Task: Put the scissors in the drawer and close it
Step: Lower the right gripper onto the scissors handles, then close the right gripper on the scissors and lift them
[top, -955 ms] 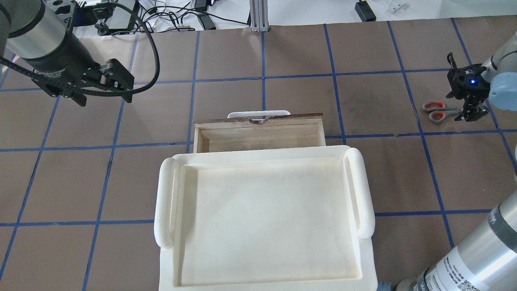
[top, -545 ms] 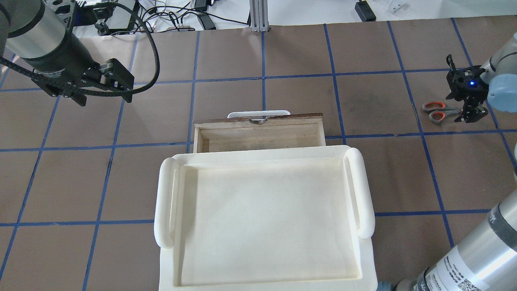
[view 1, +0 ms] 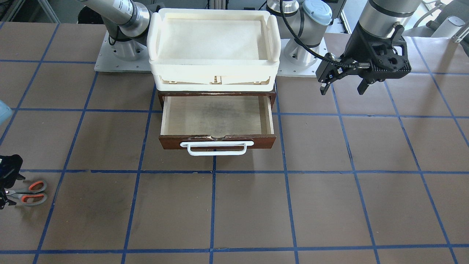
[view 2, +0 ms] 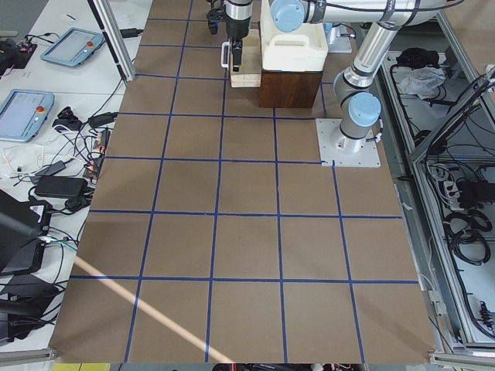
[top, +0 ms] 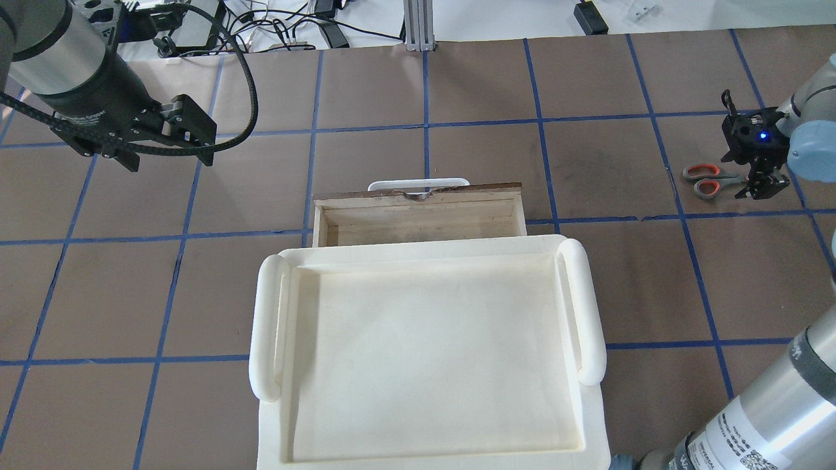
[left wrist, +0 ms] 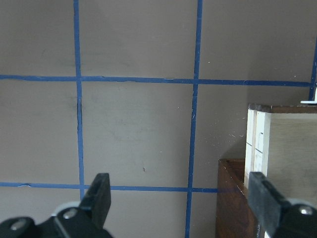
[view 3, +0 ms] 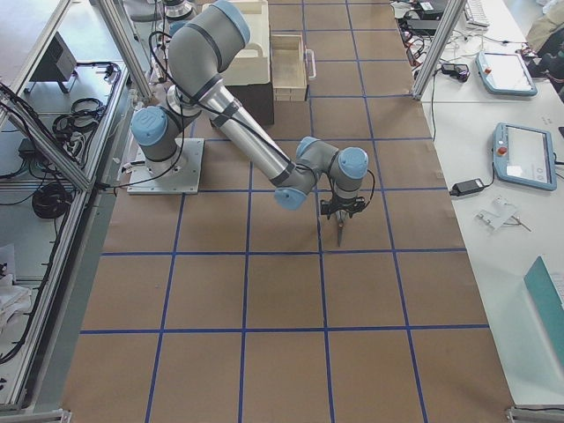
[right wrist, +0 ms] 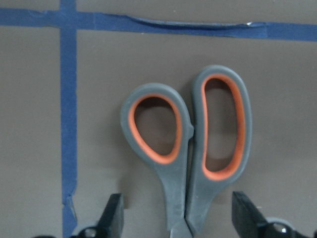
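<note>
Two arms share the blue-taped brown table [top: 457, 85]. The biggest thing on it is the cream tray [top: 424, 247], which sits on top of a dark cabinet [view 2: 290, 89]. Beneath the tray the drawer [view 1: 217, 115] stands pulled out, its pale floor bare and its white bar handle [view 1: 216, 153] facing away from the robot.

The left gripper [view 1: 341, 90] hovers beside the drawer's side, jaws wide apart, holding nothing. Well apart from all that, toward the table's right end, the right gripper [right wrist: 179, 218] hangs low over the scissors [right wrist: 185, 168]. Its jaws are spread and empty, one finger on either side of the grey shanks just below the orange-lined loops, touching neither.

The scissors lie flat and closed, loops toward the drawer; the blades stick out past the gripper.

The step in hand looks like the grasp. Done well, it means sinking until the jaws bracket the shanks near the pivot, staying centred, then closing squarely. An off-centre pinch would likely swing the pair or lever the handles open on the lift.
</note>
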